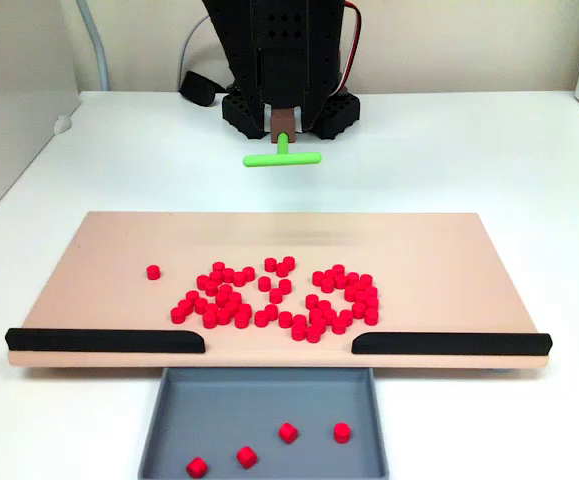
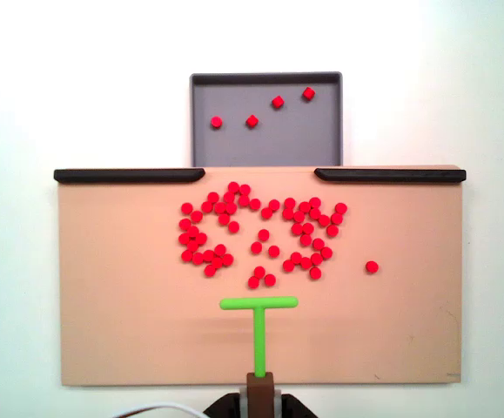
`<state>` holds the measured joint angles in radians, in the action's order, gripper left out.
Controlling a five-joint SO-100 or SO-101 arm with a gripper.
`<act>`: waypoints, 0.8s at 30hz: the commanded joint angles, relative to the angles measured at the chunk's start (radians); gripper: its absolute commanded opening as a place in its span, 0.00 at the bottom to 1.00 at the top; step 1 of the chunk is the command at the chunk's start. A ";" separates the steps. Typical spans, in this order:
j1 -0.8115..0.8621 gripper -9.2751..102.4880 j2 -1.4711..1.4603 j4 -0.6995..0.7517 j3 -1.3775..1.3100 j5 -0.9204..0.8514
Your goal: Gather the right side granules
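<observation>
Many small red granules (image 1: 344,300) (image 2: 308,231) lie in a loose mass on the middle of the tan board (image 1: 119,250) (image 2: 121,331), near the gap between its black rails. One granule (image 1: 153,271) (image 2: 372,266) lies apart, left in one fixed view and right in the other. My gripper (image 1: 283,125) (image 2: 260,387) is shut on the stem of the green T-shaped stick (image 1: 282,158) (image 2: 258,303). The stick's crossbar hangs raised on the arm's side of the mass, touching no granule.
A grey tray (image 1: 269,395) (image 2: 321,139) sits beyond the gap and holds several red granules (image 1: 288,432) (image 2: 278,102). Black rails (image 1: 104,340) (image 2: 389,175) line the board's tray edge on both sides. White table surrounds the board.
</observation>
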<state>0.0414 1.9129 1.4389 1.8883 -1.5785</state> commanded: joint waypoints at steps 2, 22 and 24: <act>0.008 0.08 0.003 0.005 -0.018 0.003; 0.018 0.08 0.000 0.005 -0.018 -0.012; 0.021 0.08 -0.006 0.005 -0.018 -0.032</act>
<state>0.0506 1.9083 1.4389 1.8883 -1.5892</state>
